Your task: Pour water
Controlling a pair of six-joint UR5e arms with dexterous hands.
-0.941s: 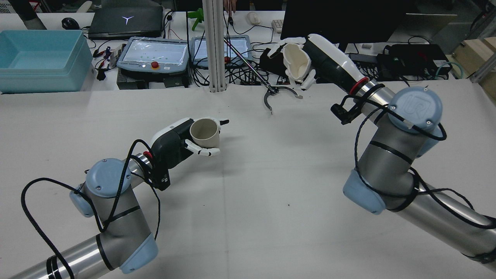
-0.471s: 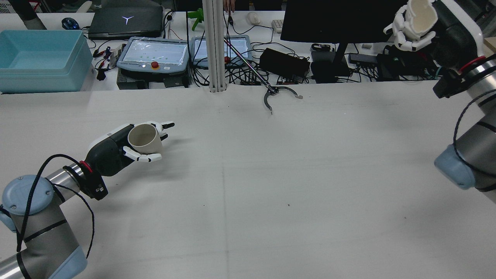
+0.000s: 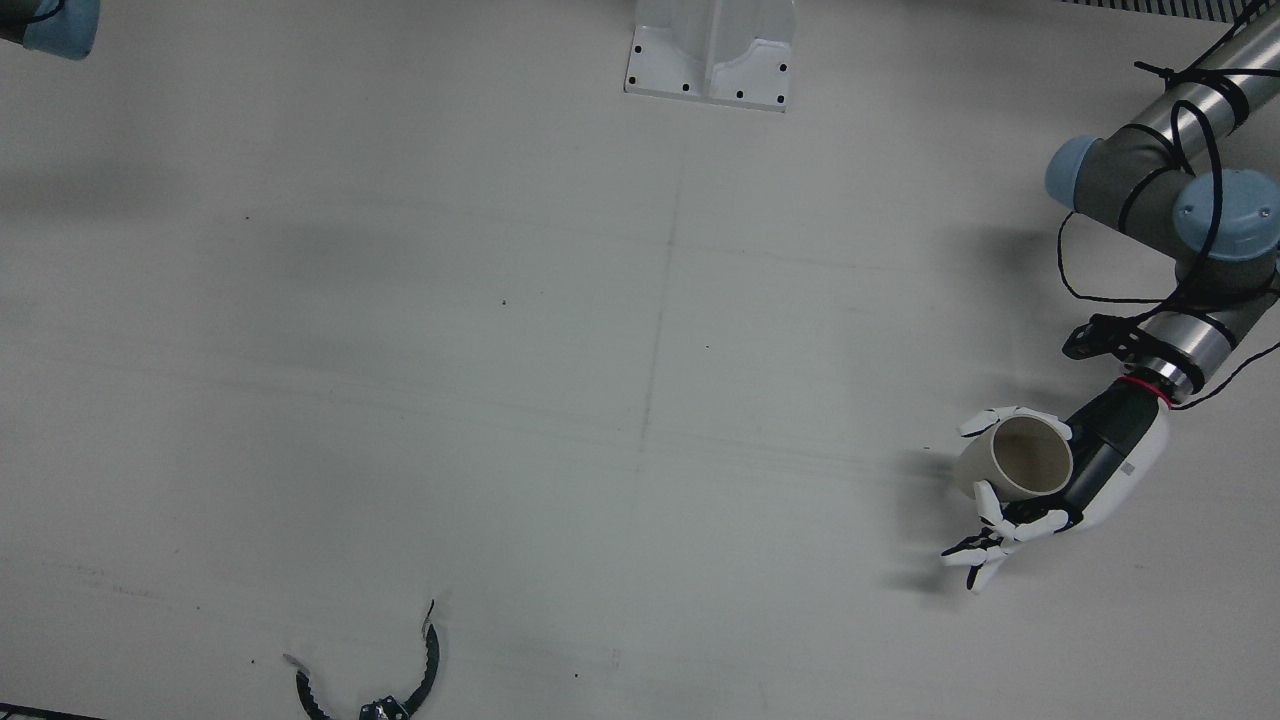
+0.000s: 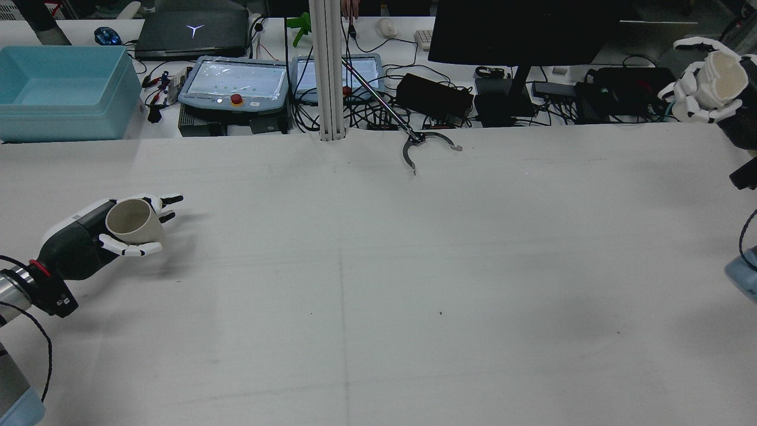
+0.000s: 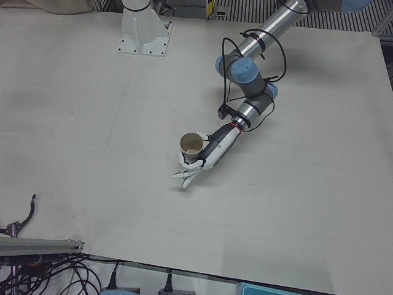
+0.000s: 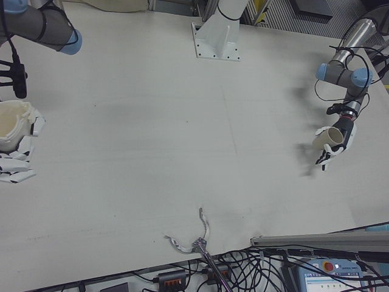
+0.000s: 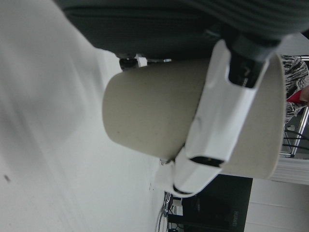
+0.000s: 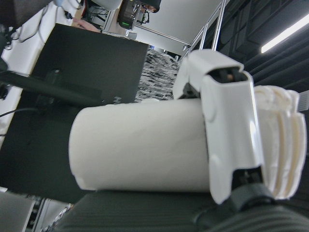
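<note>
So the beige cup sits in the left hand, over at about 9 o'clock in the rear view, hanging just above the white table. It's pretty much upright, mouth up and tipped only a little, which makes sense if it's the one meant to catch the water. The fingers wrap round its wall and a couple stick out past it, so it's a side hold that keeps the rim clear. Looks empty inside as far as I can tell from the front view.

The other one, a white ribbed cup, is in the right hand, way up at 2 o'clock in that same view, well off the tabletop and out past the table's edge. The hand is clamped around it; the right hand camera shows a finger straddling the wall near the rim. Can't tell if there's any water in it.

The two cups are well apart, opposite ends of the station, so my guess is no pouring is happening right now. They'd have to meet over the middle first.

Only other thing on the table is a black grabber claw at 12 o'clock, out of the way.
</note>
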